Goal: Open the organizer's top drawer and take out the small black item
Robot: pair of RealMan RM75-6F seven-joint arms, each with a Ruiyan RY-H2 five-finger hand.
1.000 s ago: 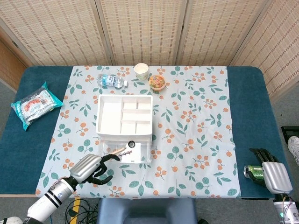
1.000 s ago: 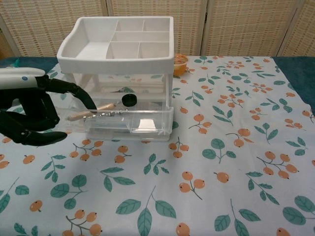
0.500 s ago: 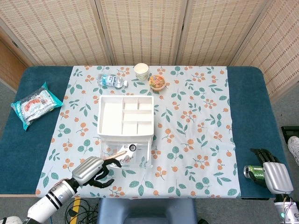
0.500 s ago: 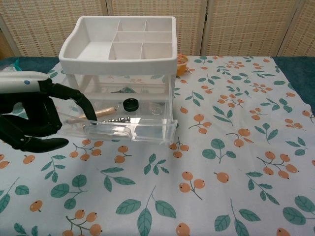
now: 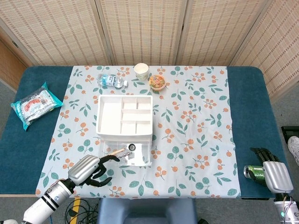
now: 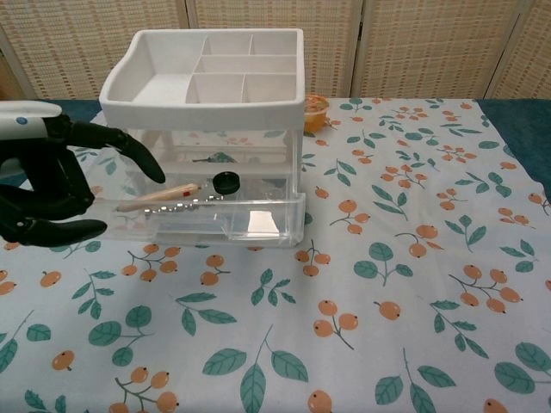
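Note:
The organizer has a white compartment tray on top and clear drawers below. Its top drawer stands pulled out toward me. Inside lie the small black item and a wooden-handled tool. My left hand hovers just left of the drawer's front corner, fingers spread, holding nothing. My right hand rests at the table's near right corner beside a green can, fingers extended.
A paper cup, a snack bowl and a water bottle stand behind the organizer. A snack packet lies at the far left on the blue cloth. Flowered cloth stretches right of the organizer.
The left hand pulled the drawer further out, then let go of its rim and drew back to the left. The organizer settled back level. The right hand has not moved.

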